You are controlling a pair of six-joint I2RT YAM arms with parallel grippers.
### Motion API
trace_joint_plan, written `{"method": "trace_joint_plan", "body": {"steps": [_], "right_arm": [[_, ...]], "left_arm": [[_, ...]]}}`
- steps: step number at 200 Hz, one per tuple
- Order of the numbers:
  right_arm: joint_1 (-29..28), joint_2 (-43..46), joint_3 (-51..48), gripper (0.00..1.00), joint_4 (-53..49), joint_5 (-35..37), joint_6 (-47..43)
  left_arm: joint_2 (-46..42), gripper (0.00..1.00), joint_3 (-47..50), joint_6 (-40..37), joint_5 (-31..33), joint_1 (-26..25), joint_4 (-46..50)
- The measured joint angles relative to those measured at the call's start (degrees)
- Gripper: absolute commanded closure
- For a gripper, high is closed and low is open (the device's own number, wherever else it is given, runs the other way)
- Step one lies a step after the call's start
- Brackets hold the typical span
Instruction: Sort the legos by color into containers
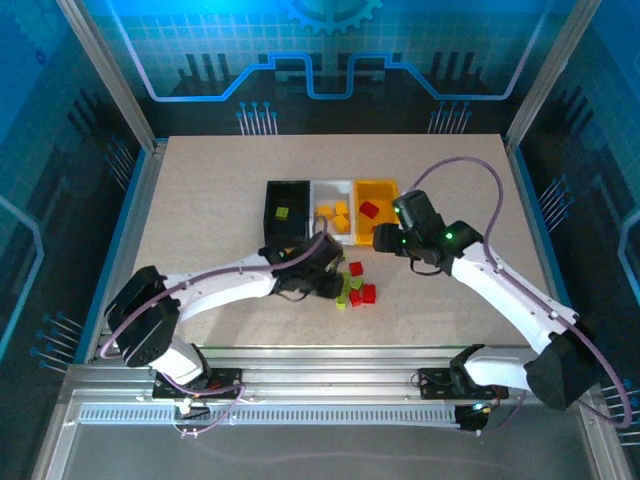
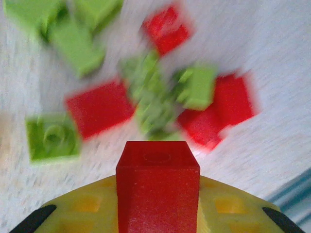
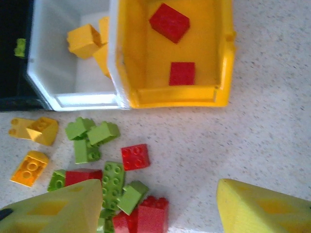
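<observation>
Red lego (image 2: pixel 158 179) in left pincer (image 1: pixel 322 278)

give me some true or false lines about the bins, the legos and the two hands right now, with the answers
1. The yellow bin holds two red legos. True.
2. The white bin holds green legos. False: it holds yellow-orange legos.
3. The left hand grips a red block. True.
4. The right hand is shut on a green lego. False: its fingers stand apart with nothing between them.
5. The black bin stands between the other two. False: the white bin is in the middle and the black one is at the left end.
</observation>
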State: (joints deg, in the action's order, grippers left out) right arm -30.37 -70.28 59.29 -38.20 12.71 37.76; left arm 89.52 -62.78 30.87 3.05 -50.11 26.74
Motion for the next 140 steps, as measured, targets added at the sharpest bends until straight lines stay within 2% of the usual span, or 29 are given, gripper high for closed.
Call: {"method": "trace_joint_plan", "body": {"steps": [28,72,94,116,126,140], "right_arm": [[1.2,3.0,-3.7,0.36,-0.5,0.5,0.7],[2.7,7.8,-7.9,0.36,-2.3,0.5,1.3],[3.1,10.1,-9.0,0.35,-2.5,0.3,1.3],[3.4,11.8,-10.2,0.35,-3.0,0.1,1.3],[3.6,12.3,-10.6,0.35,-3.3,0.1,1.3],[3.6,12.9,-10.7,0.35,-3.8,0.1,1.3]], "left_arm": [[7.4,0.71,-16.9,-1.5,-1.0,2.6,-1.0],[28.0,0.72,-42.6,-2.6,-2.1,5.8,-0.9],[37.3,0.73,-52.1,-2.6,-1.8,7.1,1.5],[43.2,0.71,-57.2,-2.3,-1.0,8.0,4.0],[44.5,0.65,-58.2,-2.3,-0.7,8.3,5.0],[45.6,0.42,-59.3,-1.9,-0.2,8.6,6.3]]}}
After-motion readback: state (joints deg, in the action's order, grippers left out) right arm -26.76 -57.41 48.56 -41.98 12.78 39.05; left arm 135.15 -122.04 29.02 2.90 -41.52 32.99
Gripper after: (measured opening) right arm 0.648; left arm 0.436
